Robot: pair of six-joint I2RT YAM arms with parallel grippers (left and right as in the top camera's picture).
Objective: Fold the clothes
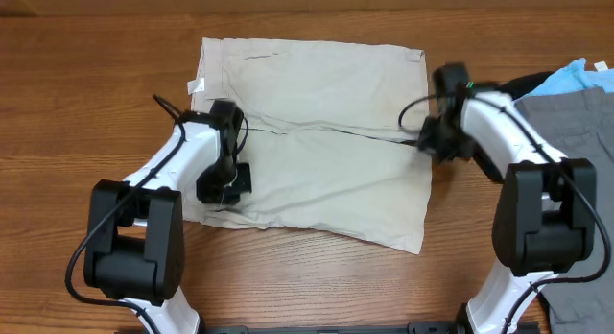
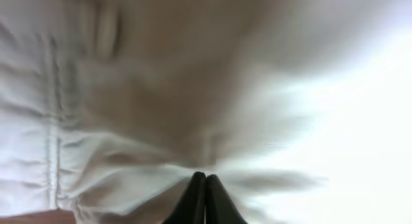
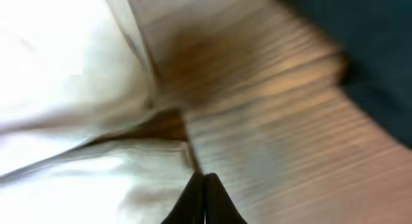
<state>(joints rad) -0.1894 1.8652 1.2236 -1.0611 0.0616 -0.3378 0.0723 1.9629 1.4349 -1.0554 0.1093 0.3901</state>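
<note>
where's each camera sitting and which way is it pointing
Overhead: above the table, looking straight down on beige shorts; left gripper and right gripper show.
Left wrist: on the left arm, looking along its shut fingertips at blurred shorts fabric.
Right wrist: on the right arm, looking along its shut fingertips at the shorts' edge and bare wood.
Shared: all three see the shorts.

Overhead camera straight down on my table [image 1: 86, 94], both wrist cameras close over the shorts [image 1: 326, 94], shared by all views.
</note>
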